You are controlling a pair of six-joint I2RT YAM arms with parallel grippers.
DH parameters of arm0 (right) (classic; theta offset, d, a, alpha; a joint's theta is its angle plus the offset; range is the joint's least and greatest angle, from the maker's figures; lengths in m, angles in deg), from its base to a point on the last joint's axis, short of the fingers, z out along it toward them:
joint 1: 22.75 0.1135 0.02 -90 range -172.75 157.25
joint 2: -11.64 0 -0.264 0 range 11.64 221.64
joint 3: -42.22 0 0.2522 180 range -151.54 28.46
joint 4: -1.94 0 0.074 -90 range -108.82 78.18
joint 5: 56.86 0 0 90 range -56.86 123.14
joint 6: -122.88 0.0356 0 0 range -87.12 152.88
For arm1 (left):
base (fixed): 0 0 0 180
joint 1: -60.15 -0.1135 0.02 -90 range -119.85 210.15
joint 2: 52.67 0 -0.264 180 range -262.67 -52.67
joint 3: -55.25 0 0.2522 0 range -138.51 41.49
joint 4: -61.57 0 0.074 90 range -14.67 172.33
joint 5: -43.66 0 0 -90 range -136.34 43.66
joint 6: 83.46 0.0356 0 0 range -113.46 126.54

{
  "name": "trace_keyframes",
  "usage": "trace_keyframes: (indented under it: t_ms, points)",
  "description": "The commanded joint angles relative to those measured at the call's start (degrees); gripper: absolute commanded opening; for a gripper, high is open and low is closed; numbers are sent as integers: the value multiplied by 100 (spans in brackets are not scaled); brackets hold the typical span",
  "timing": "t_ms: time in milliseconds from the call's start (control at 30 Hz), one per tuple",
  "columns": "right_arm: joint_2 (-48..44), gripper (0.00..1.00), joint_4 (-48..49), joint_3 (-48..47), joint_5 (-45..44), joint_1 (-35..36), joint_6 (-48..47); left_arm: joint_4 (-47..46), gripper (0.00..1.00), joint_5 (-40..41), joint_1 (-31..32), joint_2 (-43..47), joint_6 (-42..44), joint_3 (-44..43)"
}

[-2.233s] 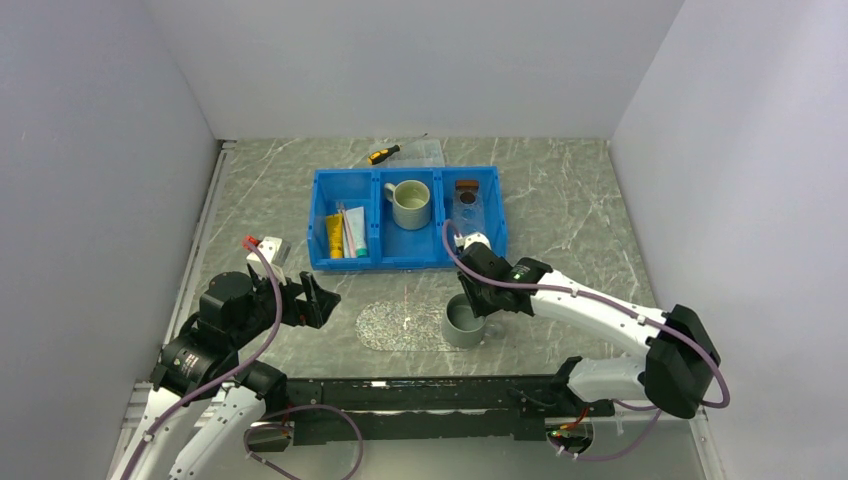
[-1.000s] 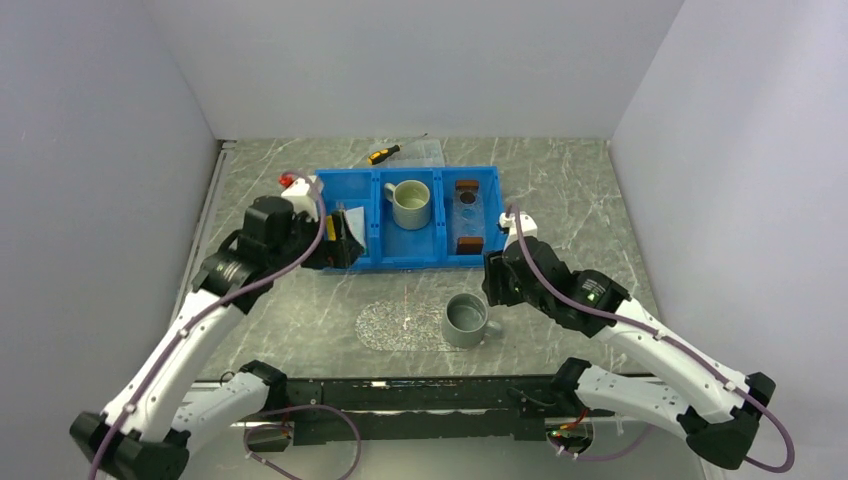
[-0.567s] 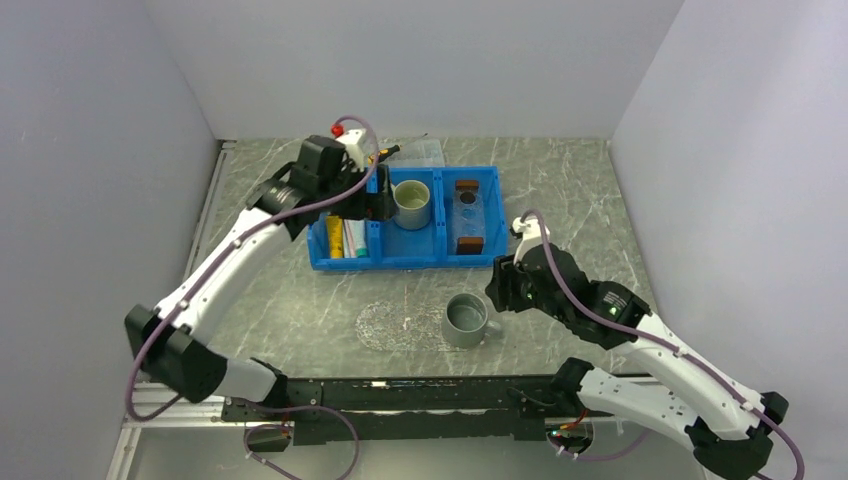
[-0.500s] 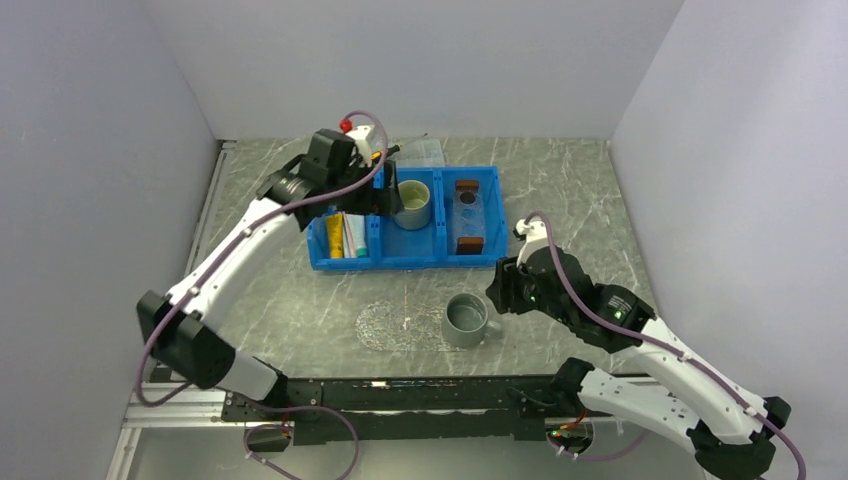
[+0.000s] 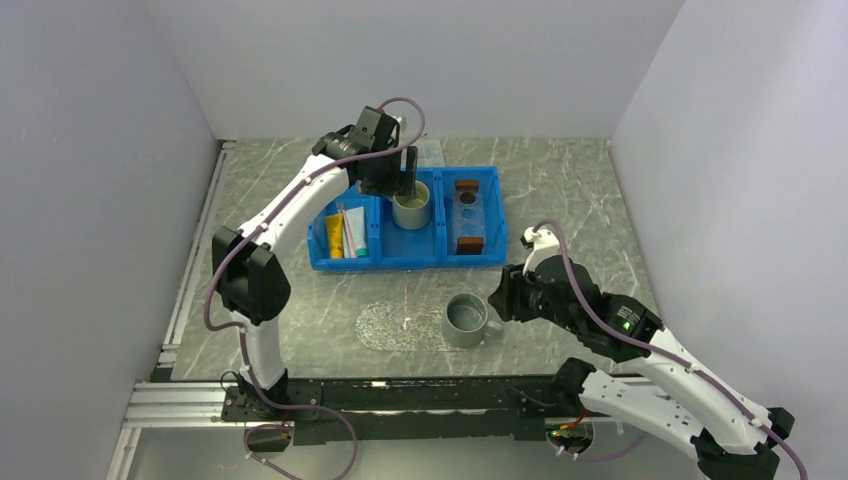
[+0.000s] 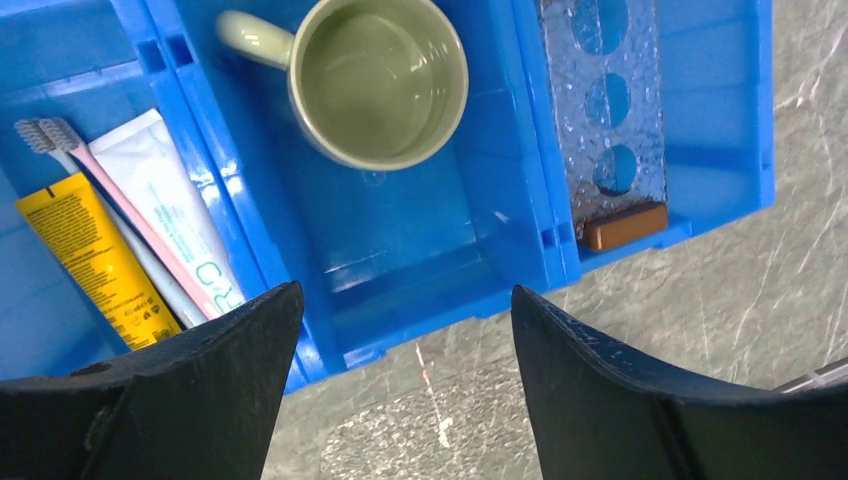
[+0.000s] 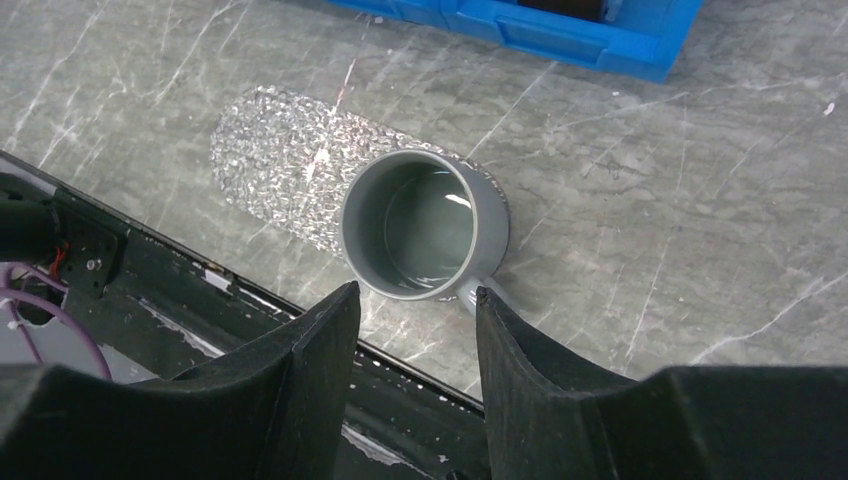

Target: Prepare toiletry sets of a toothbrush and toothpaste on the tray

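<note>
A pale green mug [image 5: 411, 205] stands upright in the middle compartment of a blue bin [image 5: 405, 262], with a yellow tube [image 5: 334, 236] in the left one. A grey mug [image 5: 466, 320] stands on the marbled bench [image 5: 580, 200], at the end of a glittery clear sheet [image 5: 395, 326].

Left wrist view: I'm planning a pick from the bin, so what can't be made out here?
Left wrist view:
- Tray: far end cut off by the top edge.
- Pink toothbrush and yellow tube: near tips lost behind the left fingers.
- Blue bin: left side cut off by the frame's left edge.
</note>
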Motion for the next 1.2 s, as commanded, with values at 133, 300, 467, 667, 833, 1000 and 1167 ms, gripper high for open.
trace_keyframes:
  t_ms: [133, 300, 467, 667, 833, 1000, 1167]
  points:
    - [-141, 48, 315, 185, 222, 24, 168, 292, 76, -25, 15, -762, -663, -875]
    - [-204, 47, 354, 259, 339, 25, 168, 462, 74, 214, 15, -1142, -1005, -1154]
    - [-279, 48, 429, 383, 450, 30, 177, 546, 71, 240, 6, -1402, -1175, -1329]
    - [-332, 47, 469, 397, 523, 25, 131, 674, 66, 478, -61, -1693, -1305, -1523]
    - [-368, 47, 484, 423, 558, 27, 124, 659, 61, 501, -163, -1894, -1475, -1641]
    - [-420, 47, 521, 451, 630, 29, 106, 603, 59, 527, -237, -2029, -1643, -1688]
    - [-450, 47, 549, 465, 680, 31, 76, 670, 57, 565, -283, -2263, -1703, -1992]
